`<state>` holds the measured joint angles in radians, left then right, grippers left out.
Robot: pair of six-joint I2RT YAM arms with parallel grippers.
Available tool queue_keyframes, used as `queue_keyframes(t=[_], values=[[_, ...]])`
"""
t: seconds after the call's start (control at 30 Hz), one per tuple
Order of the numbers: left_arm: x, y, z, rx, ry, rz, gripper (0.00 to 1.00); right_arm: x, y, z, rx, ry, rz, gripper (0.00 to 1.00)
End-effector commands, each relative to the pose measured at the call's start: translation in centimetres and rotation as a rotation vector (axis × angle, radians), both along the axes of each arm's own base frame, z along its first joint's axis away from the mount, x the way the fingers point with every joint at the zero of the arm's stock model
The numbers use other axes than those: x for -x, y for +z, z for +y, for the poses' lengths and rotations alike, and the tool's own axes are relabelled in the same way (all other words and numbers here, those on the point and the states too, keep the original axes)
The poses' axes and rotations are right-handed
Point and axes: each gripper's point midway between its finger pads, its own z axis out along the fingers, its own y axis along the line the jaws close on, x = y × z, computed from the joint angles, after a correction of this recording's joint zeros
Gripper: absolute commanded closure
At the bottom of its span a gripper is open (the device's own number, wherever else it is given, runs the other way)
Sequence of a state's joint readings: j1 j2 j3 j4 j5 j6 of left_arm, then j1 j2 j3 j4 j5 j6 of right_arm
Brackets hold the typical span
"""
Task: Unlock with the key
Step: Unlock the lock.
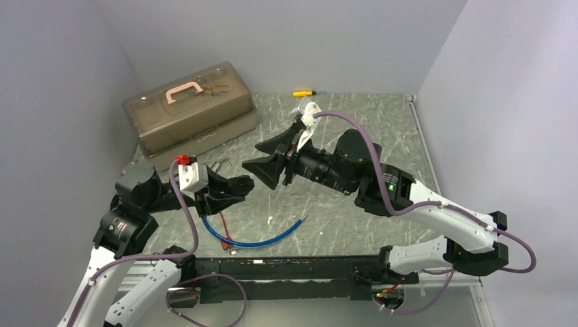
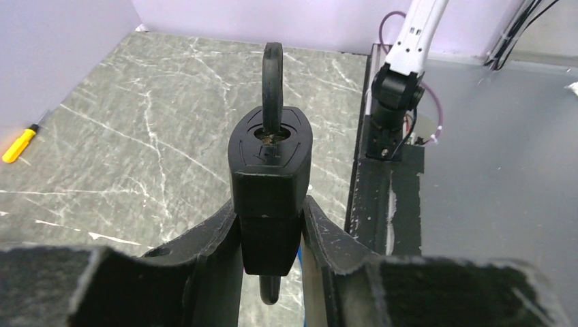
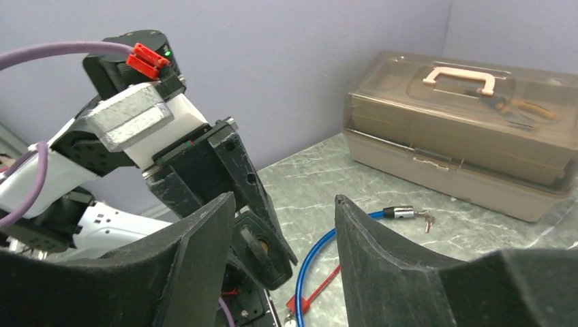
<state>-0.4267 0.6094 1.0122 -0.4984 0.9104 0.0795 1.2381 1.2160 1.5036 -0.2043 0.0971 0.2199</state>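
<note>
"Left wrist view is showing the lock point(image 2: 270, 184) best. Your left gripper point(image 2: 270, 216) is squeezing its black body from both sides and holding it up over the table point(image 2: 136, 136). The key point(image 2: 272, 75) is sitting in the keyhole, with its black loop sticking out."

"Is my right gripper holding anything?"

"No. Your right gripper point(image 3: 283, 201) is standing open with nothing between its fingers, close to the lock and facing it."

"Where am I taking hold?"

"I am thinking the loop of the key, pinched on its two flat sides. It is looking like hard, smooth plastic, so it is probably slipping if you are pinching only the tip. The lock is looking chunky and stiff, likely a bit heavy, so the left fingers point(image 2: 204, 252) are needing a firm squeeze while you are turning."

"And the blue cable?"

"The blue cable point(image 1: 259, 243) is lying bendy and shiny on the gray stone-looking table. One metal end is lying near the brown box point(image 1: 191, 109)."
</note>
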Motion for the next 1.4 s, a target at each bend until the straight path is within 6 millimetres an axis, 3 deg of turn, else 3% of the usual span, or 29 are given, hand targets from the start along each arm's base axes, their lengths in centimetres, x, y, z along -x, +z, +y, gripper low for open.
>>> queue_keyframes(t=[0.0,0.3,0.57,0.8,1.0,1.1,1.27,1.37], values=[[-0.5,1.3,0.4,-0.006,0.024,-0.136,1.00,2.1,-0.9,-0.7,0.093,0.135,0.013,0.42],[-0.3,1.2,0.1,0.008,-0.003,-0.099,1.00,4.8,-3.4,0.5,0.220,0.334,0.032,0.51],[-0.2,1.0,0.0,0.008,-0.014,-0.088,1.00,3.8,-2.9,0.9,0.211,0.304,0.004,0.70],[0.1,0.9,-0.2,0.009,-0.033,-0.078,1.00,2.9,-3.7,1.3,0.232,0.272,-0.014,0.70],[0.3,1.0,-0.2,0.016,-0.042,-0.075,1.00,2.2,-3.2,1.3,0.224,0.241,-0.050,0.68],[0.4,1.0,-0.3,0.019,-0.050,-0.078,1.00,2.2,-3.1,1.6,0.221,0.251,-0.056,0.76],[0.2,0.7,-0.2,0.010,-0.044,-0.075,1.00,2.3,-4.0,2.4,0.235,0.269,-0.032,1.00],[-0.2,0.7,-0.1,0.002,-0.019,-0.088,1.00,1.8,-4.8,2.5,0.240,0.241,-0.005,1.00]])
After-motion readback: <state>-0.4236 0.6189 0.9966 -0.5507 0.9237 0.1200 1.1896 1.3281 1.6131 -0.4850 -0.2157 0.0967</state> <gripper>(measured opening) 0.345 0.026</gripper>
